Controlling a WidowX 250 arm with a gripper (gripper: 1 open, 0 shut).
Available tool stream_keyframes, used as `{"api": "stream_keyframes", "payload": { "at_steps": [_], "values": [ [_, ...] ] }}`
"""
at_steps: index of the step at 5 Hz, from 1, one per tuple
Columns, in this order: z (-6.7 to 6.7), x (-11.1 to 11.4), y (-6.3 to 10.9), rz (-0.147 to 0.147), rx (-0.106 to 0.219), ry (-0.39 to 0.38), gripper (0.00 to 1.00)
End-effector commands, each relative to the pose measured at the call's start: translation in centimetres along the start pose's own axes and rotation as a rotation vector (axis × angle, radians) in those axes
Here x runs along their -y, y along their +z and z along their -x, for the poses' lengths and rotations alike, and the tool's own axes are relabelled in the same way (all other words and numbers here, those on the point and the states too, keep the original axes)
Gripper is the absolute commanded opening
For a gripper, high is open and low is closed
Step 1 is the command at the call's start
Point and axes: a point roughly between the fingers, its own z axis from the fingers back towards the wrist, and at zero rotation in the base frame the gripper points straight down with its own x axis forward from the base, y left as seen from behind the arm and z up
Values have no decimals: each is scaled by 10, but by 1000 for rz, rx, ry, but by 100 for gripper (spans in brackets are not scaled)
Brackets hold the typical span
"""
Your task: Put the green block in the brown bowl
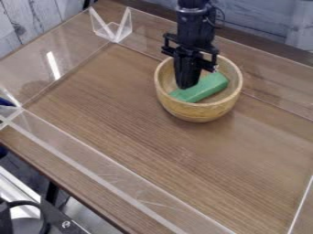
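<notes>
One green block [202, 88] — one brown bowl [197, 111] — one robot arm [193, 20].

No text, label, brand, number or sign can be read.
</notes>
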Motion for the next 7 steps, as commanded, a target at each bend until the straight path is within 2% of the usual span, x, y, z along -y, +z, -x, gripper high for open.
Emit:
{"api": "stream_keyframes", "payload": {
  "at_steps": [1, 2, 4, 7],
  "values": [
    [-5, -4, 14, -24, 48, -1, 0],
    [-5, -6, 12, -23, 43, 1, 0],
    [0, -3, 32, -25, 87, -3, 0],
    [3, -1, 48, -23, 119, -7, 0]
  ]
}}
